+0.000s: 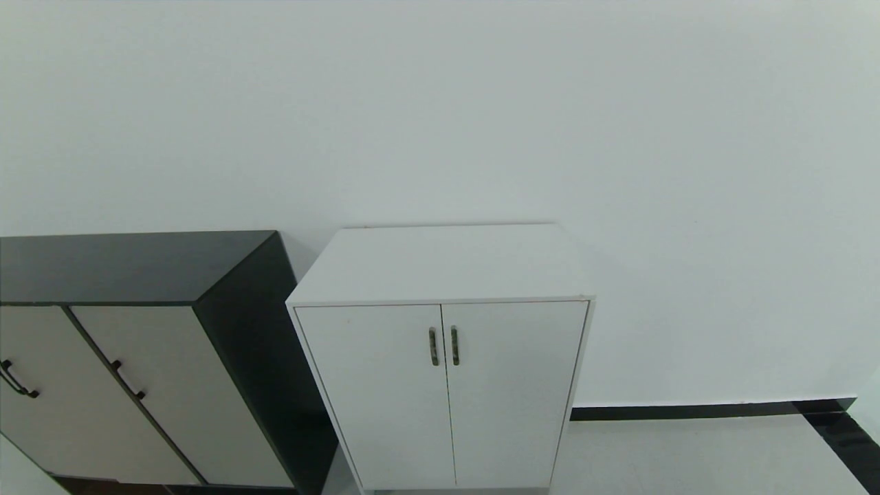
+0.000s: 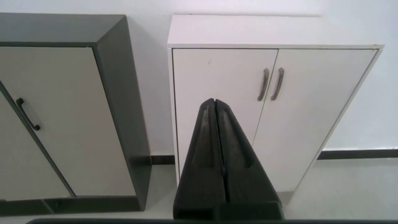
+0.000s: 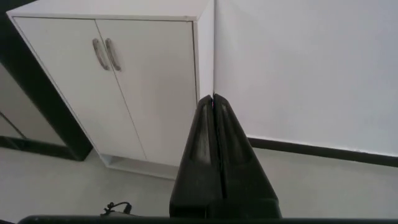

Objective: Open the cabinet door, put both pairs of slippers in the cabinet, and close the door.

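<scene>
Two cabinet doors are sitting flush at the lower centre of the head view, handles side by side. Left pincer and right pincer are hanging pressed together, gripping nothing.

The white cabinet has both doors shut, so its inside is hidden, and the head view's lower edge cuts off its foot. The black cabinet just beside it runs off the left and lower edges. In the left wrist view the left end effector covers the lower part of the left door. In the right wrist view the right end effector hides a stretch of the black skirting strip, and a small dark thing on the floor is too small to tell.
</scene>
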Motion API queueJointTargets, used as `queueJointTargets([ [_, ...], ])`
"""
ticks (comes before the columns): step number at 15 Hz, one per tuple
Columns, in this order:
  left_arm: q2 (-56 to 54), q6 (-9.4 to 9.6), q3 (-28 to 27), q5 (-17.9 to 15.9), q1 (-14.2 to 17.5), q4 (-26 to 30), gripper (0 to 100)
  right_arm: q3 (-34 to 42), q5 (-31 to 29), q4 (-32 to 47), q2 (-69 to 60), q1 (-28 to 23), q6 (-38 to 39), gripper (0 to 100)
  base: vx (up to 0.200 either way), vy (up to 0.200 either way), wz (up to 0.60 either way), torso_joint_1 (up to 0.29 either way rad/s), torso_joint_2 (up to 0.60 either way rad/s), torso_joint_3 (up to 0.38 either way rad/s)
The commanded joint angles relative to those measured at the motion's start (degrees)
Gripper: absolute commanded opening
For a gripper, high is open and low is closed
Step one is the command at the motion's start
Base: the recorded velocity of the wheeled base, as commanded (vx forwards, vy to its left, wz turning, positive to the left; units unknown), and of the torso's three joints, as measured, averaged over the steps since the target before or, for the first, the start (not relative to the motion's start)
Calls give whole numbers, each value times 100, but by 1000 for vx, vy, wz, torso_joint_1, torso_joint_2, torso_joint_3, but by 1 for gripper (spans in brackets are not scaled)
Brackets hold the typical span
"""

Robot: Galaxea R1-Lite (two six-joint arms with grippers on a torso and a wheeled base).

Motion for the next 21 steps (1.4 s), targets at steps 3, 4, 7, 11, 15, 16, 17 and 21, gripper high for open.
queueJointTargets([
  [3,7,-1,2,1,0,0,0,12,-2,-12,-98,-967,0,0,0,0,0,0,0,0],
  [4,7,-10,2,1,0,0,0,12,-10,-12,-151,-1019,17,0,0,0,0,0,0,0],
  [7,7,-10,-7,1,0,0,0,20,-10,-12,-221,-1099,17,0,0,0,0,0,0,0],
  [11,7,34,2,-8,0,-9,0,12,-10,-3,-573,-1310,-18,0,0,0,0,0,0,0],
  [15,7,34,2,-8,0,0,0,3,-10,-3,-581,-1318,-27,0,0,0,0,0,0,0],
  [16,7,34,2,-8,0,0,0,3,-10,-3,-581,-1318,-27,0,0,0,0,0,0,0],
  [17,7,34,2,-8,0,0,0,12,-10,-3,-581,-1318,-18,0,0,0,0,0,0,0],
  [21,7,34,2,-8,0,0,0,20,-28,-20,-581,-1310,-9,0,0,0,0,0,0,0],
])
